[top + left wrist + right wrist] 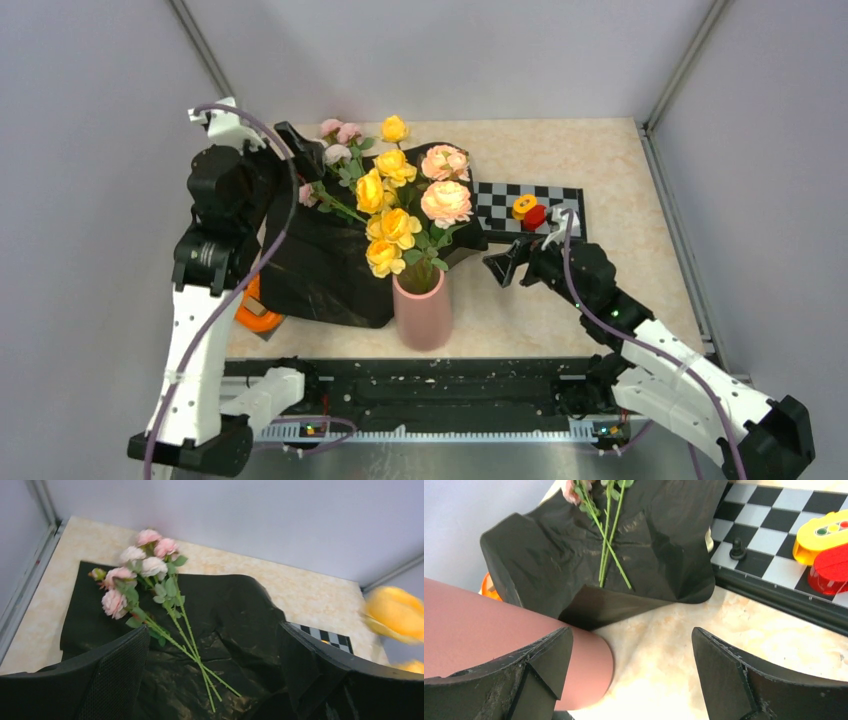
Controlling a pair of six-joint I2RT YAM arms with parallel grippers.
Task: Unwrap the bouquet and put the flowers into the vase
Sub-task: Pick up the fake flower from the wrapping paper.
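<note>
While left gripper [212,632] and right gripper [631,635] wide, pink flowers [142,567] flat on wrapping [235,600], blooms far-left, stems near-right.

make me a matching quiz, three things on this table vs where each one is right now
Things:
1. yellow and peach flowers
2. pink flowers
3. red block

Places:
a. on the checkered board
b. standing in the vase
c. lying on the black wrapping paper

Pairs: 1-b, 2-c, 3-a
</note>
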